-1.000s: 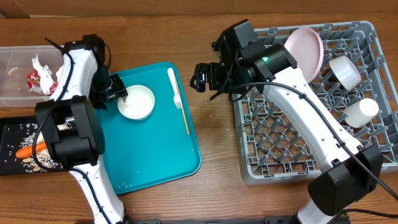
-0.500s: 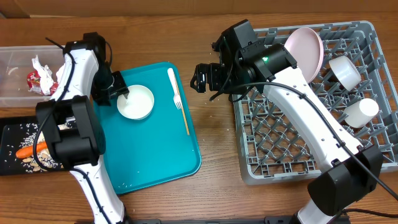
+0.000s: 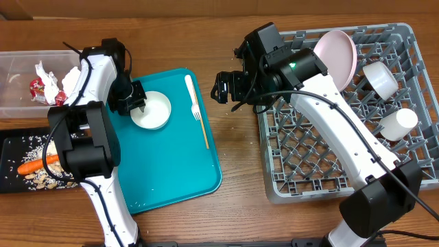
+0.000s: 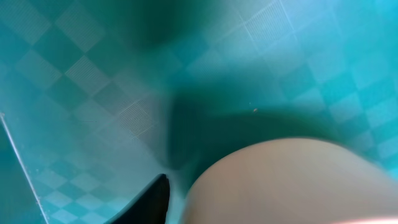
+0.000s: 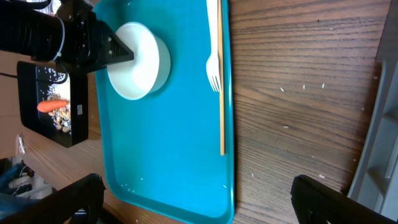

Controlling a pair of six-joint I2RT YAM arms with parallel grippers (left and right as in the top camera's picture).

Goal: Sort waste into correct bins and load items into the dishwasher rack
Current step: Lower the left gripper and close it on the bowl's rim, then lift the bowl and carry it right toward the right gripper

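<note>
— Which arm is nearer the bowl (image 3: 152,110)?

— The left. The bowl sits in the far-left part of the teal tray (image 3: 171,171), and my left gripper (image 3: 136,100) is at the bowl's left rim, so the bowl lies just to its right. My wrist view shows mostly teal tray, with bowl wall and one dark fingertip, so I can't tell whether the fingers have closed.

— And the right?

— My right gripper (image 3: 226,86) hangs wide and empty just off the tray's right edge, towards the rack (image 3: 322,151). The fork (image 3: 194,103) lies lengthwise along that edge, but I judge the right arm's next item is the bowl, handed over by the left.
</note>
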